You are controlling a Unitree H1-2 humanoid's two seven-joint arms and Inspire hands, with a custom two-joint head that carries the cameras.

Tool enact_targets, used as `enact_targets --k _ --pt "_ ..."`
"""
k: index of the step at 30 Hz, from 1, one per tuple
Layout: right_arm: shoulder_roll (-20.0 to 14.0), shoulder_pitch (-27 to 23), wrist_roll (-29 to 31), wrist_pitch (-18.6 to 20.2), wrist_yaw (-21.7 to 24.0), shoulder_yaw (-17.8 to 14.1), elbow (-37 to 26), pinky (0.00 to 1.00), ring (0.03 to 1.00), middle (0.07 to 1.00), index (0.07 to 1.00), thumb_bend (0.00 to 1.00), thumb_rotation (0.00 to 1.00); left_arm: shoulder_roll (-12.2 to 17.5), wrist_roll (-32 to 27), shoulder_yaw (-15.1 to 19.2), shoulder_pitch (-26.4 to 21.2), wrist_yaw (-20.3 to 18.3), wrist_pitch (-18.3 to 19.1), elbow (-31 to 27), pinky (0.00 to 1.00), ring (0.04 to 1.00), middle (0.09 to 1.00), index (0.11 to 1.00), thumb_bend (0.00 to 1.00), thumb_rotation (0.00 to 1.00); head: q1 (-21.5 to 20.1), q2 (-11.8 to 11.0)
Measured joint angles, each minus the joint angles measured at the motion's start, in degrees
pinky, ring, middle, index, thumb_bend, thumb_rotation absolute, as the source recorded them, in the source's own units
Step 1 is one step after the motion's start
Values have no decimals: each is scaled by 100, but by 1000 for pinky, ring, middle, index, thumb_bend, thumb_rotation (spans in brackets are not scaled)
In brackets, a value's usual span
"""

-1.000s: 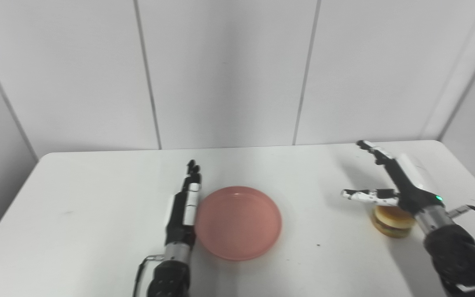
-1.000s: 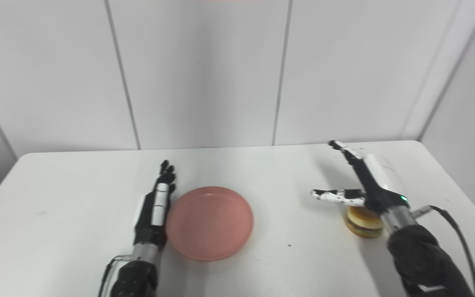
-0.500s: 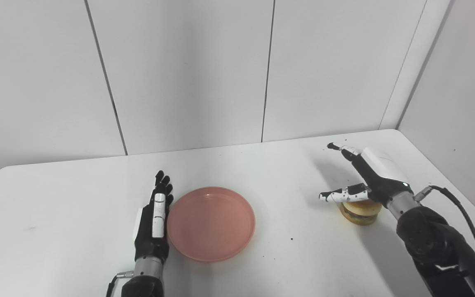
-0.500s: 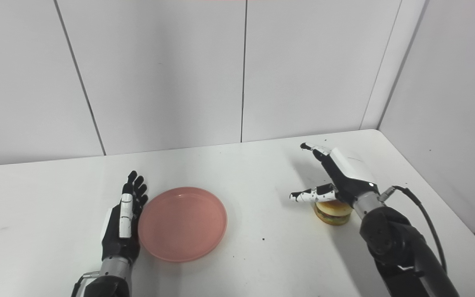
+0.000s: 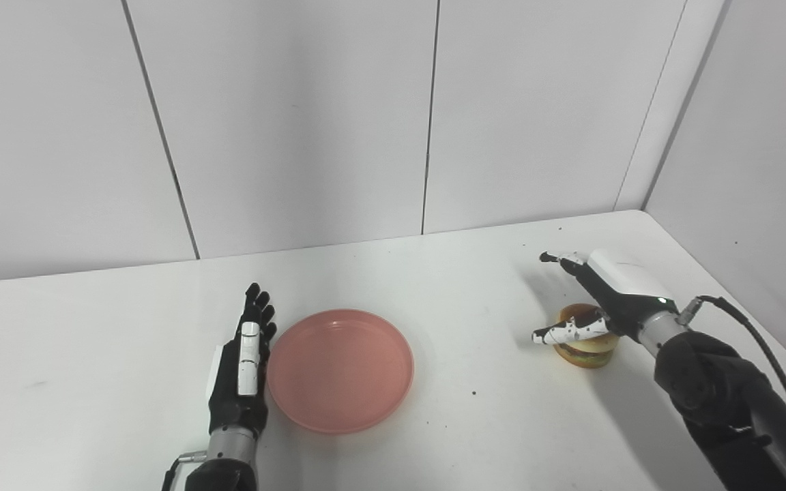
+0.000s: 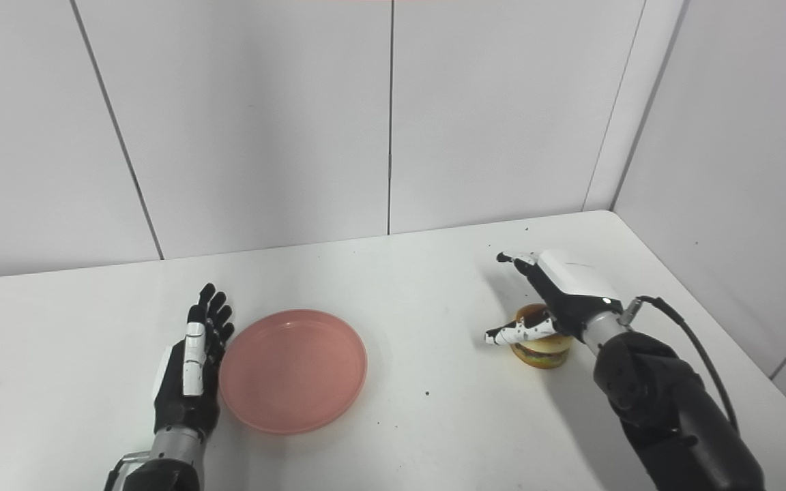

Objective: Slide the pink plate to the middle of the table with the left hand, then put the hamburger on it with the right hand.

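Sitting near counter point(image 5: 93, 327) middle: pink plate point(image 5: 340, 369), left hand point(image 5: 243, 361) upright on its edge, fingers pointing forward, at its 9 o'clock. Remaining: hamburger point(image 5: 584, 339) at 3 o'clock, right hand point(image 5: 598, 300) hovering wide, gripping nothing.

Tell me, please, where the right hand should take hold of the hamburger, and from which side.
Probably around the sides of the hamburger, coming from above: it is a low round stack lying flat on the table. The right hand is open over it, thumb at its near-left side, fingers stretched beyond it.
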Motion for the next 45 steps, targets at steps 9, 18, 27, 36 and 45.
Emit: enact_targets --k 9,18,27,36,45 --pt "-106 22 46 191 264 -74 -64 888 894 871 850 996 337 3 -18 4 2 1 1 -9 1000 1000 1000 1000 709 1000 26 -9" --pt "-194 31 74 453 622 -47 -83 748 874 884 857 983 269 8 -17 -7 0 2 1 -2 1000 1000 1000 1000 712 1000 35 0" --pt "-195 13 284 508 787 22 179 771 890 916 850 917 157 7 -17 -3 -1 9 1 2 1000 1000 998 1000 705 1000 70 0" --pt "-202 -117 236 521 819 262 458 662 761 852 780 838 54 4 -15 -5 -1 57 32 -15 1000 1000 996 1000 689 1000 97 0" --pt "-82 -55 266 212 -124 87 481 377 462 494 492 531 0 4 -14 1 1 92 40 -15 1000 998 989 1000 699 1000 141 0"
